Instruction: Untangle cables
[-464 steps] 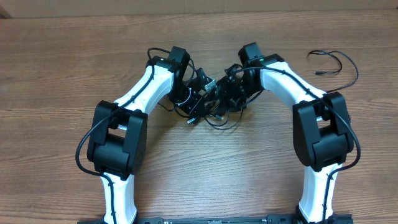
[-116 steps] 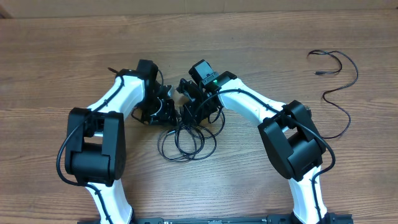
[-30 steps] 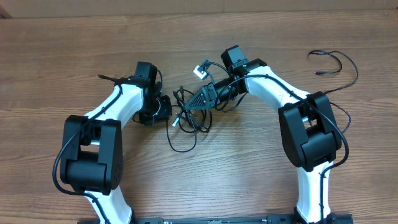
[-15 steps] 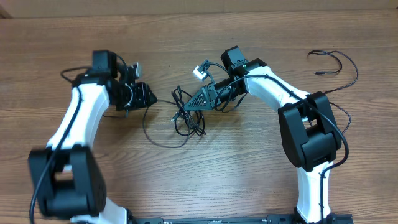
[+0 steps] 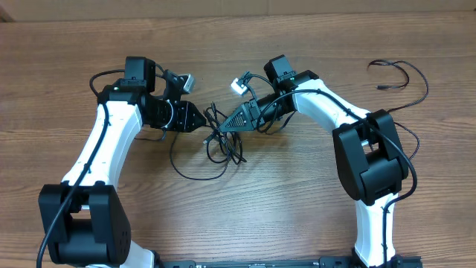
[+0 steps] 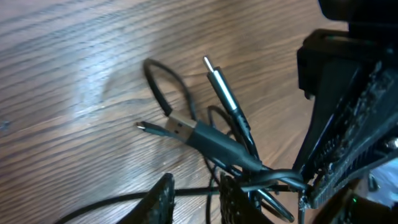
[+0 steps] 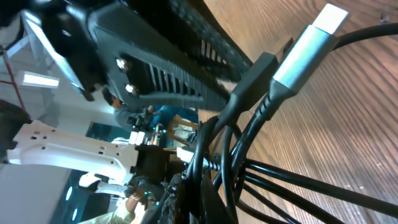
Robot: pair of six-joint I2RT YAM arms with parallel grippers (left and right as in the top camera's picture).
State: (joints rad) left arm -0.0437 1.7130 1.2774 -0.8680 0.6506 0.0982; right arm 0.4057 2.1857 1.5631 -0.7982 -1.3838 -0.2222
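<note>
The cables (image 5: 223, 143) form a black tangle at the table's middle, with one loop (image 5: 186, 170) trailing to the left. My right gripper (image 5: 229, 126) is shut on the top of the bundle, and strands run between its fingers (image 7: 214, 200). A silver-tipped plug (image 7: 311, 40) juts out above them. My left gripper (image 5: 199, 119) points at the tangle from the left. In its wrist view its jaws stand a little apart (image 6: 196, 199) and one thin cord crosses the gap untouched. A flat USB plug (image 6: 180, 127) and a silver barrel plug (image 6: 221, 84) lie just ahead.
A separate black cable (image 5: 405, 78) lies in a loose curve at the far right of the wooden table (image 5: 297, 216), apart from the tangle. The right gripper's dark body (image 6: 348, 137) stands close in front of the left one.
The left arm swung out to the left, opened and drew a loop of cable aside. It has come back right to the tangle with jaws part open. The right arm has risen and shut its gripper.
</note>
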